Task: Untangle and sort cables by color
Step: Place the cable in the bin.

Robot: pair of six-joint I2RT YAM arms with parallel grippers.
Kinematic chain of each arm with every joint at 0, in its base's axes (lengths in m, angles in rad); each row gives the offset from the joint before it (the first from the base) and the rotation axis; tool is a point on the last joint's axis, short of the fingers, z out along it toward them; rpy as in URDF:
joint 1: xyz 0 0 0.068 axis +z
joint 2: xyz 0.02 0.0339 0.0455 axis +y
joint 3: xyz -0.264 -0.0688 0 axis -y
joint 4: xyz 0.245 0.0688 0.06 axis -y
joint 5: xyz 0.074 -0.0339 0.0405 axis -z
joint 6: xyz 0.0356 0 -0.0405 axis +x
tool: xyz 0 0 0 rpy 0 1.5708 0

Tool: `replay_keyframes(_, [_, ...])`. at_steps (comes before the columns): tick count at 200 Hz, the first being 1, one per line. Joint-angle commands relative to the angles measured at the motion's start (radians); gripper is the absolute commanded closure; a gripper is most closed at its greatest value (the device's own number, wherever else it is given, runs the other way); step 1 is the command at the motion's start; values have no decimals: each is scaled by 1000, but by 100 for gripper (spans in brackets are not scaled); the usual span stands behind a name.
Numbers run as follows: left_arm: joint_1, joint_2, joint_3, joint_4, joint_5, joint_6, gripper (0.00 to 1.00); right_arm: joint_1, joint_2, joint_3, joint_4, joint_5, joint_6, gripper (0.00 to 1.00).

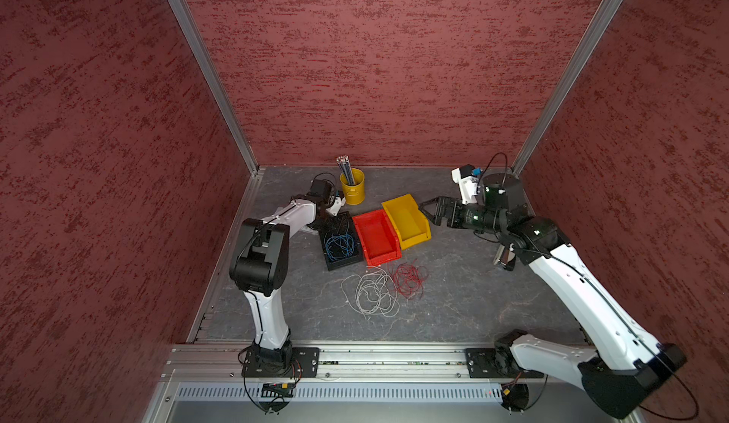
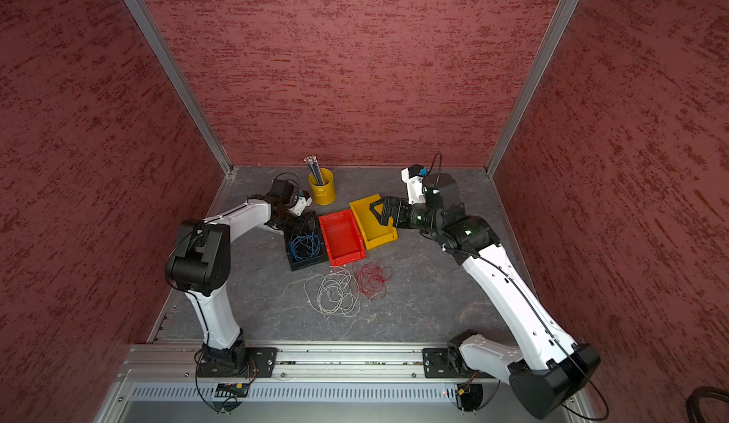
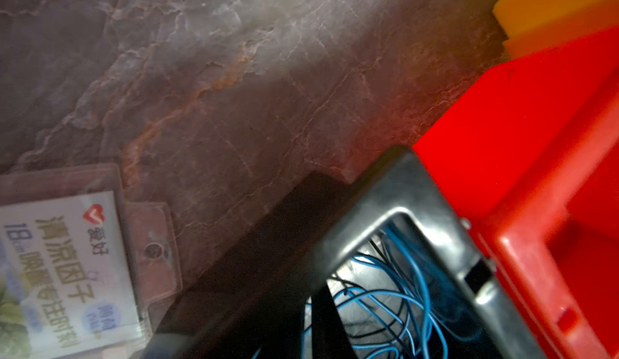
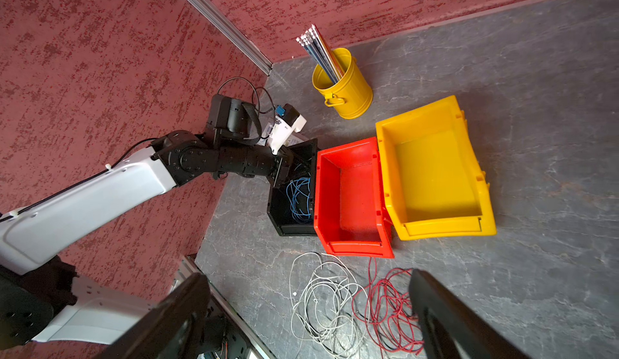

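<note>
Thin red cables (image 1: 408, 279) lying just before red plastic bin (image 1: 374, 235), nearer empty, wide-open right hand (image 1: 428, 212); left hand (image 4: 296, 168) opening unclear.

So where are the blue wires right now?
The blue cables lie coiled inside the black bin, seen in both top views, on the robot's left side of the table. The red bin stands right beside it.

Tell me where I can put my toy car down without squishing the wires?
Most bare table lies between the red wires and the right arm. There's also room between the grey wires and the left arm, and behind the yellow bin. Crowded: the black bin, red bin, and wires right before them.
</note>
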Motion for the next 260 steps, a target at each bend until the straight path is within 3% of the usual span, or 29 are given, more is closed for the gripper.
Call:
replay_keyframes(1, [-14, 41, 3, -2, 15, -16, 82, -14, 13, -26, 0, -15, -6, 2])
replay_keyframes(51, [-14, 21, 15, -17, 6, -14, 70, -19, 7, -63, 33, -18, 2, 2])
replay_keyframes(134, [-14, -26, 35, -43, 21, -24, 64, -25, 3, -68, 44, -29, 6, 1])
replay_keyframes(260, [-11, -121, 84, -128, 28, -28, 39, -25, -21, -77, 63, -39, 33, 1])
